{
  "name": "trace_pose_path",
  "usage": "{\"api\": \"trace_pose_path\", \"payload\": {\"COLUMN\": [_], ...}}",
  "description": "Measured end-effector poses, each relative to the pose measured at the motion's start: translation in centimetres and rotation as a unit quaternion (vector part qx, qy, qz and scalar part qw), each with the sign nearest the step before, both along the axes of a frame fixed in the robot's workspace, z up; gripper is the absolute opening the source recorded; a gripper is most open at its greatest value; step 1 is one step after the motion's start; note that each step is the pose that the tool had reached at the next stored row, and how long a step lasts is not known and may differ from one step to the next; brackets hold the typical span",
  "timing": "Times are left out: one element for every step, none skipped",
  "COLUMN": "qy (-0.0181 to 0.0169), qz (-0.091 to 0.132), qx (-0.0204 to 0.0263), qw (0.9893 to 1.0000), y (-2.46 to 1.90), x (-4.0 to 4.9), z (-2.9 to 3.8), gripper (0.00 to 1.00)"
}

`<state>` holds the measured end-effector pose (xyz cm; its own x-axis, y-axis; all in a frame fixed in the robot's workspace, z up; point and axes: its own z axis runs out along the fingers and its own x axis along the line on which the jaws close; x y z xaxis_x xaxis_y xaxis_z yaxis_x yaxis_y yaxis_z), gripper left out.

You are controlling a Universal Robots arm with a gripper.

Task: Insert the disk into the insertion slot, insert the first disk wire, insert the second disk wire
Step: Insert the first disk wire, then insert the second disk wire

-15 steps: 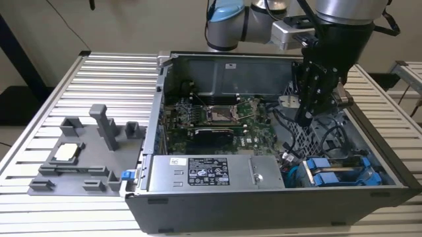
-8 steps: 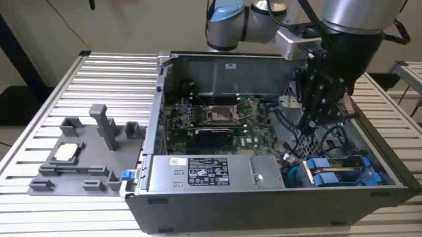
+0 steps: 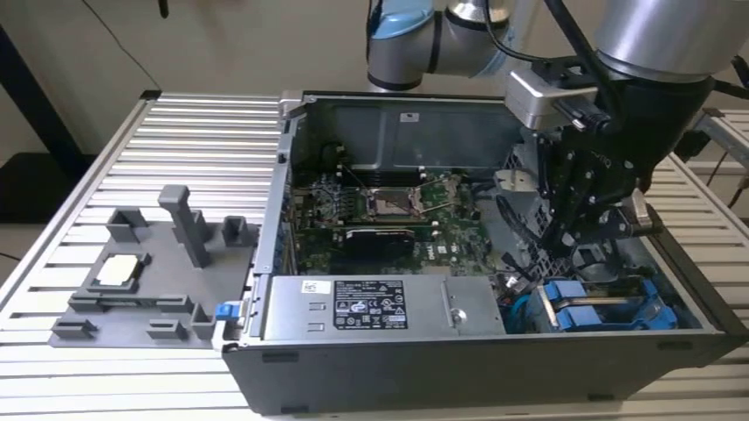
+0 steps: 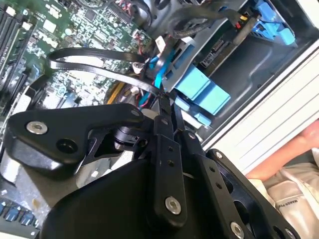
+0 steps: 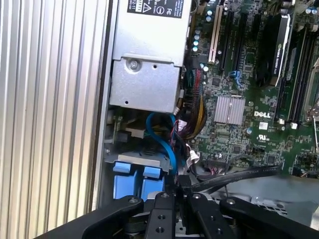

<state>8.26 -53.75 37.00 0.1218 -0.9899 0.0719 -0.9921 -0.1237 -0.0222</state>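
Fingertips of the end effector (image 4: 163, 102) are pinched narrow on a small black connector at the end of a flat black wire (image 4: 94, 72), deep inside the open computer case (image 3: 492, 373). In the exterior view the end effector (image 3: 559, 241) hangs over the case's corner toward that view's right, just above the blue fittings of the insertion slot (image 3: 602, 307). The disk (image 4: 199, 89) sits in that slot, its bright blue carrier ends facing out; in the first wrist view the same blue ends (image 5: 137, 181) lie just beside the closed fingertips. A blue cable (image 5: 167, 144) curves from under the grey power-supply box (image 5: 144, 82) toward the drive. The green motherboard (image 5: 239, 129) fills the case floor behind. On the slatted desk (image 3: 175, 158), toward the exterior view's left, stands a grey fixture tray (image 3: 146, 289).
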Motion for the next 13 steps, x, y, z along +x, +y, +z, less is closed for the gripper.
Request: {"api": "trace_pose_path", "payload": {"qy": [0.0009, 0.0016, 0.0024, 0.0031, 0.0037, 0.0044, 0.0051, 0.0059, 0.0067, 0.0076, 0.0085, 0.0095, 0.0104], "qz": [0.000, 0.000, 0.000, 0.000, 0.000, 0.000, 0.000, 0.000, 0.000, 0.000, 0.000, 0.000, 0.000], "qx": [0.0006, 0.0011, 0.0015, 0.0020, 0.0025, 0.0029, 0.0032, 0.0036, 0.0041, 0.0048, 0.0053, 0.0059, 0.0065], "qw": [1.0000, 1.0000, 1.0000, 1.0000, 1.0000, 1.0000, 1.0000, 1.0000, 1.0000, 1.0000, 0.9999, 0.9999, 0.9999], "y": [-0.26, -0.49, -0.72, -0.93, -1.12, -1.31, -1.46, -1.57, -1.66, -1.74, -1.81, -1.89, -1.97], "x": [0.16, 0.32, 0.49, 0.69, 0.87, 1.11, 1.37, 1.67, 1.97, 2.28, 2.60, 2.93, 3.24], "z": [-0.01, -0.01, -0.02, -0.02, -0.03, -0.03, -0.03, -0.04, -0.04, -0.04, -0.04, -0.04, -0.05], "gripper": [0.16, 0.16, 0.16, 0.16, 0.16, 0.16, 0.16, 0.16, 0.16, 0.16, 0.16, 0.16, 0.16]}}
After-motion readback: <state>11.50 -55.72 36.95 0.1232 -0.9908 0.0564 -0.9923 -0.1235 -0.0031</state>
